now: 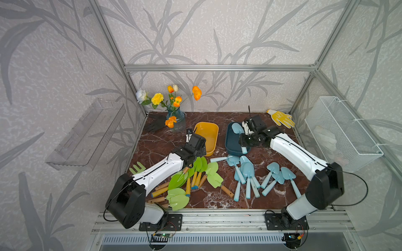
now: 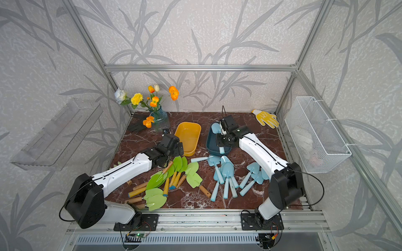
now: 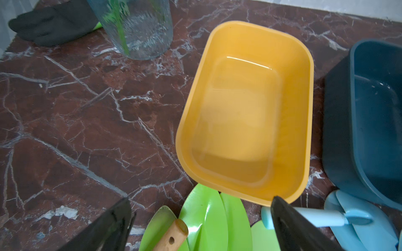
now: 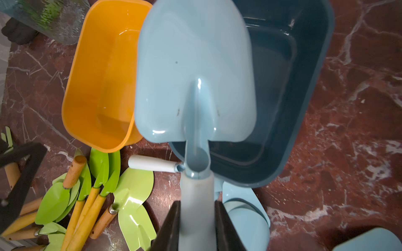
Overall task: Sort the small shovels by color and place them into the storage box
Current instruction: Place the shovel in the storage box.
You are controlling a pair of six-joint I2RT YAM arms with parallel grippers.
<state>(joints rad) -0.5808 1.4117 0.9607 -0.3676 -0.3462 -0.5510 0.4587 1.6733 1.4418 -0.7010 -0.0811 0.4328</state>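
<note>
Two boxes stand side by side at the back of the worktop (image 1: 161, 139): one yellow box (image 1: 214, 139) and one blue box (image 1: 231, 143). The right end effector (image 4: 196, 217) is clamped on the handle of one blue shovel (image 4: 195, 65), held over the blue box with its blade toward the far end; whether it touches the box cannot be told. About nine more blue shovels (image 1: 248, 169) lie overlapping in front of that box. Roughly ten green shovels (image 1: 214, 179) are piled in front of the yellow box; the stacking makes both counts uncertain. The left end effector (image 3: 200, 200) hangs with jaws spread wide and holding nothing, over the far tips of the green pile. Also present: one fork (image 1: 137, 168), one black glove (image 1: 155, 123), one yellow glove (image 1: 281, 118), one vase (image 1: 177, 121).
</note>
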